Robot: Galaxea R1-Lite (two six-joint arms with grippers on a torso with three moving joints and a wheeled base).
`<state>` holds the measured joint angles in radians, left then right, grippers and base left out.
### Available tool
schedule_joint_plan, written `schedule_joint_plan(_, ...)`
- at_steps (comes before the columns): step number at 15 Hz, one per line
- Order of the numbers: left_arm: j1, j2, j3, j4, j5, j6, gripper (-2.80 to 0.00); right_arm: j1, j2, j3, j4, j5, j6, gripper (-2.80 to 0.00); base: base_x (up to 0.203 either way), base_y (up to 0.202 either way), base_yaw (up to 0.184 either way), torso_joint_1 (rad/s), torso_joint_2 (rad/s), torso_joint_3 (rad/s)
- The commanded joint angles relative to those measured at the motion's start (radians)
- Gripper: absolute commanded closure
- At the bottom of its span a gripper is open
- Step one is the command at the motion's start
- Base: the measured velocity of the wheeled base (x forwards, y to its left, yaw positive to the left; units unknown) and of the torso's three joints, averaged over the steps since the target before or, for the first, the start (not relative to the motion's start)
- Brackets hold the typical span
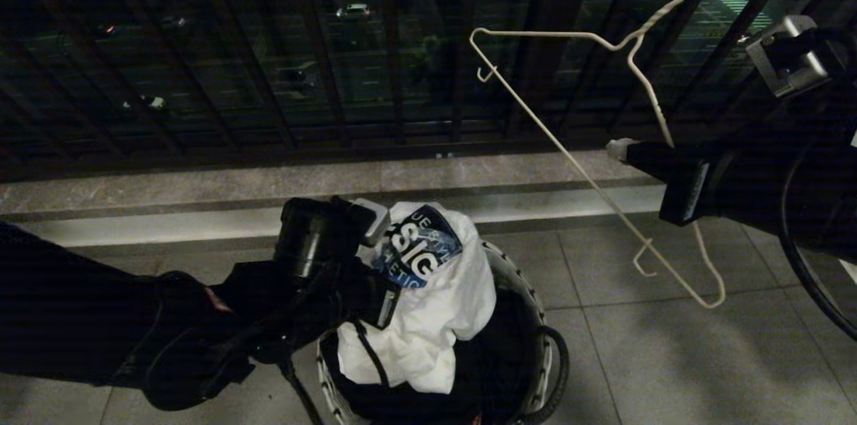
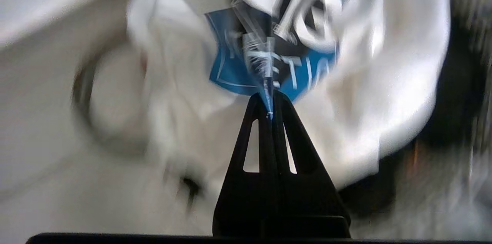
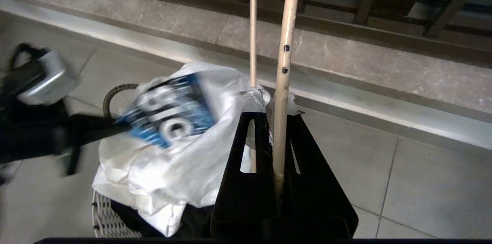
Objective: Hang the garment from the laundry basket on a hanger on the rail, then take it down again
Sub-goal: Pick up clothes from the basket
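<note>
the laundry basket is the landmark here: the left gripper sits over its near-left rim with both fingers pinched together on a fold of the garment, right at the lower tip of the blue-and-black chest print, and the white t-shirt is bunched up above the basket mouth with its loose bulk draping back down inside. up and to the right of the basket, well apart from it, the right gripper is clamped on one wire arm of the hanger, which is held out in the air, tilted, its long bottom wire running diagonally from high above the basket's far side down toward the floor on its right, hook end pointing up and away. so the shirt lies low and to the left of the hanger, and the left arm is plainly the nearer one to it. the coming move likely calls for lifting the cloth clear of the basket and across toward that slanted wire. the rail is not in view.
</note>
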<state>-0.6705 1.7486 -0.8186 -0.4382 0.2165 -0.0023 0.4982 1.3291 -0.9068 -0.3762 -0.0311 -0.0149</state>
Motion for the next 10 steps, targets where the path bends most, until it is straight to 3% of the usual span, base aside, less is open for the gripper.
schedule_joint_plan(1,-0.011,-0.174,0.021,0.320,0.000,0.003,0.00,-0.023,-0.008,-0.007,-0.003,0.002,0.000,0.00,0.000,0.000,0.000,0.000,0.00,0.000)
schedule_joint_plan(3,-0.016,-0.258,0.098,0.456,0.000,0.007,0.00,-0.027,-0.011,-0.009,-0.003,0.002,0.000,0.00,0.000,0.000,0.000,0.000,0.00,0.000)
schedule_joint_plan(5,-0.022,-0.311,0.215,0.480,-0.002,0.021,0.00,-0.027,-0.012,-0.009,-0.003,0.003,0.000,0.00,0.000,0.000,0.000,0.000,0.00,0.000)
schedule_joint_plan(8,-0.038,-0.317,0.366,0.462,-0.025,0.027,0.00,-0.027,-0.011,-0.009,-0.001,0.003,0.000,0.00,0.000,0.000,0.000,0.000,0.00,0.000)
schedule_joint_plan(10,-0.038,-0.305,0.448,0.345,-0.064,0.028,0.00,-0.027,-0.010,-0.009,-0.001,0.003,0.000,0.00,0.000,0.000,0.000,0.000,0.00,0.000)
